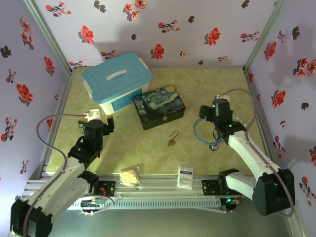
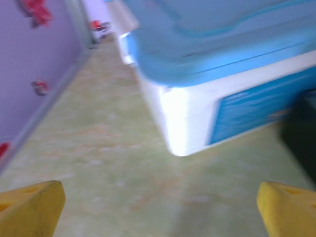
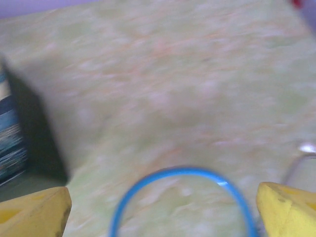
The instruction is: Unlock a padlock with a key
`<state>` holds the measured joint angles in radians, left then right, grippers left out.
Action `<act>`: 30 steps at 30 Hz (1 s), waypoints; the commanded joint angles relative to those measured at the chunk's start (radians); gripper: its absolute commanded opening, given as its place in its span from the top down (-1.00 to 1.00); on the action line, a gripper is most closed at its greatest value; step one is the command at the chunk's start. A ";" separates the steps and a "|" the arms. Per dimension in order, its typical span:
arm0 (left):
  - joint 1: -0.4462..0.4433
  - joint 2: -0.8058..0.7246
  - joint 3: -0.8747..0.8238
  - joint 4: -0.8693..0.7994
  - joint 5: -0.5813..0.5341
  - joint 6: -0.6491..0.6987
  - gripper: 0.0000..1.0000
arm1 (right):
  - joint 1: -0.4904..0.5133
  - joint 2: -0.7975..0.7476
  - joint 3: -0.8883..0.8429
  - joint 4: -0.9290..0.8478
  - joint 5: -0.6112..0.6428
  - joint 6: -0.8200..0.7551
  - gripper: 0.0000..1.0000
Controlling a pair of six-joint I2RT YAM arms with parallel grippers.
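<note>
Padlock [image 1: 172, 140] lies on mat [image 1: 138, 150] just before painted tin [image 1: 159, 106], between arms, likely reachable by both. Left gripper [image 2: 158, 205] and right gripper [image 3: 163, 207] both spread wide, empty, apparently readied for grasp. Key too small to spot

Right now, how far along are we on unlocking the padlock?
Nothing looks done. The padlock lies alone on the table in front of the painted tin. Nothing is in hand: left gripper and right gripper are open and empty. To do: find the key, which I cannot make out, insert, turn.
</note>
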<state>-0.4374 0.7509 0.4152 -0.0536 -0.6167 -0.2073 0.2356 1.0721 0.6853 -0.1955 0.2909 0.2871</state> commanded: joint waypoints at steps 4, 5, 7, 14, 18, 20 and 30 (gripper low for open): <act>0.178 0.235 -0.146 0.501 0.047 0.190 -1.00 | -0.109 -0.006 -0.284 0.560 0.116 -0.163 -0.95; 0.228 0.285 -0.147 0.538 0.101 0.157 -0.99 | -0.113 0.013 -0.317 0.651 0.123 -0.178 -0.96; 0.294 0.358 -0.159 0.622 0.177 0.107 -0.99 | -0.132 0.065 -0.342 0.761 0.121 -0.187 -0.97; 0.368 0.559 -0.122 0.868 0.266 0.132 -0.99 | -0.208 0.330 -0.375 1.078 0.052 -0.149 -0.96; 0.437 0.655 -0.108 0.976 0.369 0.119 -0.99 | -0.229 0.425 -0.352 1.122 -0.022 -0.147 -0.97; 0.464 0.738 -0.139 1.085 0.387 0.099 -0.99 | -0.229 0.488 -0.331 1.149 -0.040 -0.156 -0.98; 0.430 0.795 -0.041 0.985 0.384 0.146 -0.99 | -0.220 0.491 -0.312 1.115 -0.057 -0.184 -0.99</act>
<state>-0.0013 1.5402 0.3553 0.9112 -0.2398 -0.0879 0.0113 1.5597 0.3561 0.8761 0.2462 0.1291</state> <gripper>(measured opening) 0.997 0.993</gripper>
